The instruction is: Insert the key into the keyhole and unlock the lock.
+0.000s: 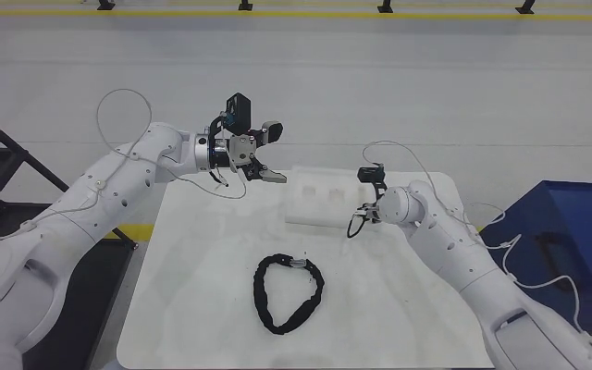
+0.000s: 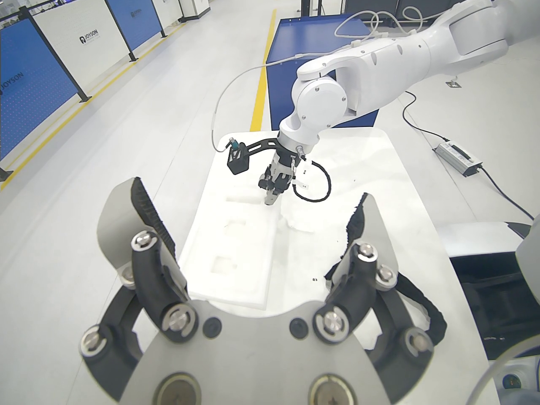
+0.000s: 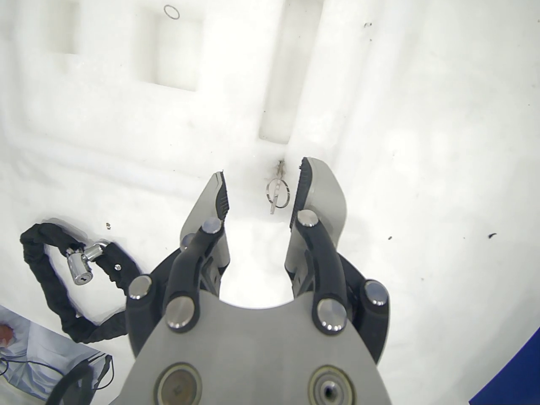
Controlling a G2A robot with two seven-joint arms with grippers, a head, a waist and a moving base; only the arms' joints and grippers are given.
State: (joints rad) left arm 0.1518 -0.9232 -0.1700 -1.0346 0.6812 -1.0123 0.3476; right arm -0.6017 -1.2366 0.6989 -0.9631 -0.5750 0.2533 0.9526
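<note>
right jaws parted astride key [image 3: 276, 195] (blade hard to make out) | left jaws wide apart | lock [image 3: 80, 269] on chain [image 1: 289, 294]

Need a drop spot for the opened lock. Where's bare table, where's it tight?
Free: table left of the chain lock to the edge; right of it up to the right arm; the strip between it and the foam block. Tight: the block's right end, where the open right gripper hangs over the key.
</note>
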